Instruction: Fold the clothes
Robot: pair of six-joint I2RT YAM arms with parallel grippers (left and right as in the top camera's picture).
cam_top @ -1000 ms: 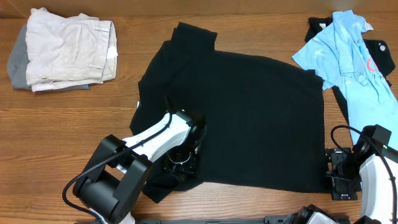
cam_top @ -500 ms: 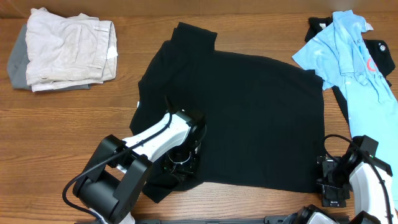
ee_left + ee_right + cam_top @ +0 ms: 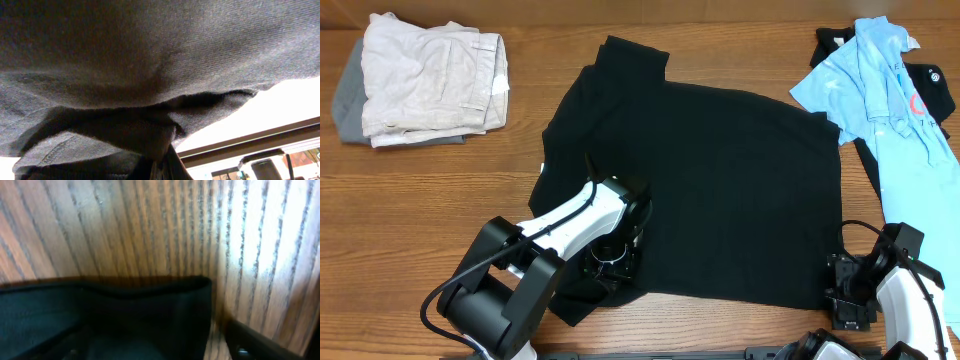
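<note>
Two garments matter most to us: the black shirt (image 3: 720, 180), spread flat across the middle of the table (image 3: 420, 230), and the light blue polo (image 3: 885, 110), crumpled at the upper right on top of another dark garment (image 3: 932, 85). At the shirt's lower left edge the left gripper (image 3: 610, 265) is clamped on the black shirt, and in its wrist view the cloth drapes over most of the view. At the lower right corner sits the right gripper (image 3: 845, 300). The hem lies before it and one finger (image 3: 260, 340) shows, and its jaws are mostly open, though we cannot tell whether they are moving. At the upper left, well apart, folded beige garments (image 3: 430, 80) rest on a grey piece (image 3: 348, 100).
</note>
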